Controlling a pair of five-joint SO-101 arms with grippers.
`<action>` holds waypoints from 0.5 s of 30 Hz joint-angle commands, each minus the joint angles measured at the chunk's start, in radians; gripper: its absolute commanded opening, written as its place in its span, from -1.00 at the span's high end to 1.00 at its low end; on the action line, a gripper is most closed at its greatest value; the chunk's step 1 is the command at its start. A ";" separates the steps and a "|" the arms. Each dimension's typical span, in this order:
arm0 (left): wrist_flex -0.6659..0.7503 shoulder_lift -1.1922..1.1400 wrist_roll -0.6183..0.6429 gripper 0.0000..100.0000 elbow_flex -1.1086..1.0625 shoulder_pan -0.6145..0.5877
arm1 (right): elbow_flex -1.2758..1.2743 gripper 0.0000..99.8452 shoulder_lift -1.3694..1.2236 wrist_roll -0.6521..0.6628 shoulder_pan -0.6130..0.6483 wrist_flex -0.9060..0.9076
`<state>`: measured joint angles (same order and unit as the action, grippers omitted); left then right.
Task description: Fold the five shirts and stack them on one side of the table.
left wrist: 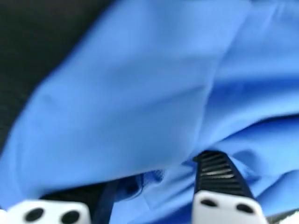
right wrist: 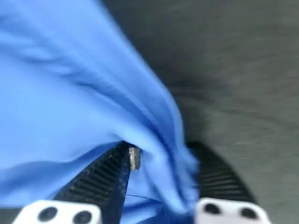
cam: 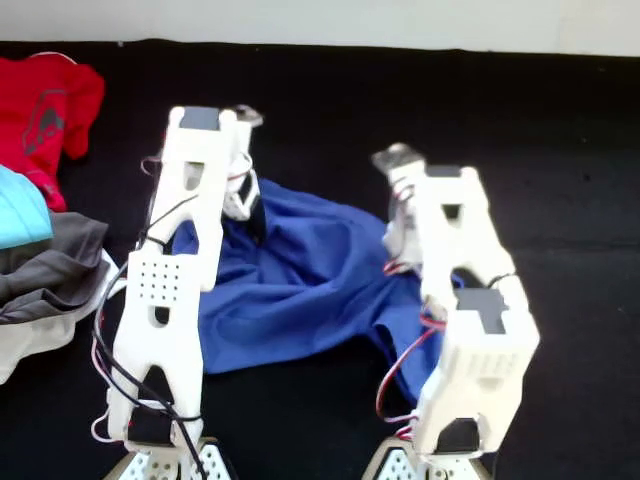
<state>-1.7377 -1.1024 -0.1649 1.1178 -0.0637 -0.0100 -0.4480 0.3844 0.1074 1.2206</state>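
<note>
A crumpled blue shirt [cam: 300, 275] lies on the black table [cam: 540, 130] between my two arms. My left gripper [cam: 250, 205] sits at the shirt's far left corner, open on the cloth; in the left wrist view the blue shirt [left wrist: 140, 88] drapes over one finger and the other black finger [left wrist: 217, 172] shows beside it. My right gripper [cam: 400, 235] is at the shirt's right edge. In the right wrist view a bunched fold of the blue shirt [right wrist: 70, 93] is between the fingers of the closing right gripper [right wrist: 161, 172].
A loose pile of shirts sits at the table's left edge: a red shirt [cam: 50, 105], a light blue shirt [cam: 20, 210], a grey shirt [cam: 60, 265] and a white shirt [cam: 40, 335]. Black table surface stretches to the right and behind.
</note>
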 commanded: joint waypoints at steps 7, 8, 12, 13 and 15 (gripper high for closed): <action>-0.014 -0.008 0.015 0.54 0.415 -0.028 | 0.647 0.98 -0.140 -0.074 -0.064 0.122; -0.023 -0.008 0.015 0.54 0.447 -0.028 | 0.685 0.96 -0.148 -0.077 -0.068 0.148; -0.031 0.028 0.017 0.54 0.512 -0.033 | 0.806 0.64 -0.156 -0.080 -0.079 0.269; -0.031 0.059 0.017 0.54 0.501 -0.035 | 0.828 0.55 -0.156 -0.080 -0.087 0.300; -0.031 0.143 0.017 0.54 0.450 -0.035 | 0.877 0.49 -0.154 -0.080 -0.101 0.349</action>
<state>-1.7591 -1.0994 -0.1573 1.5796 -0.0882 0.7695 -0.6137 0.3168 0.0384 1.5029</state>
